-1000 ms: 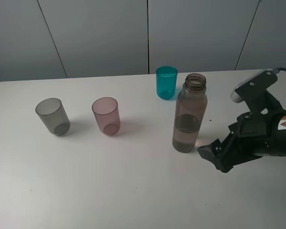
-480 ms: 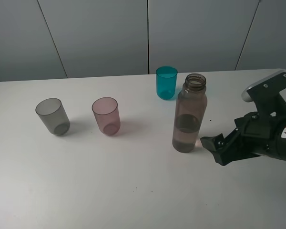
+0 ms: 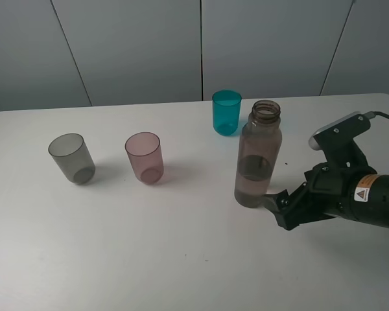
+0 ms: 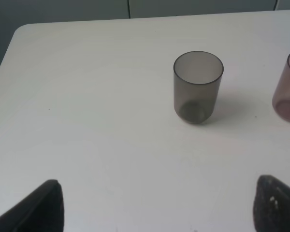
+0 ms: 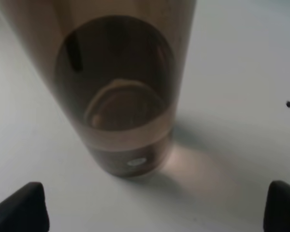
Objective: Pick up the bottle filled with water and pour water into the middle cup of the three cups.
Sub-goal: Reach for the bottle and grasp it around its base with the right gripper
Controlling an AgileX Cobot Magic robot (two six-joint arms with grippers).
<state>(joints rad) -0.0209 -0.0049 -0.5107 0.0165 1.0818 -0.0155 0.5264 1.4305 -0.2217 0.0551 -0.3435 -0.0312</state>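
The bottle stands upright and uncapped on the table. The teal cup is just behind it, the middle cup well off to its left, and the grey cup farther left again. It is plastic and looks rigid but thin-walled. Water fills less than half of it, so it should be fairly light and bottom-heavy, and smooth enough to slip (a hard squeeze might dent the wall). The straight body below the shoulder looks the best place to grip. The right gripper sits low beside the bottle's base with its fingers spread wide, touching nothing. The left gripper, far to the bottle's left near the grey cup, is also spread and empty. The bottle carries no label; the only marking is a warning-triangle sticker on the right arm, its text unreadable.
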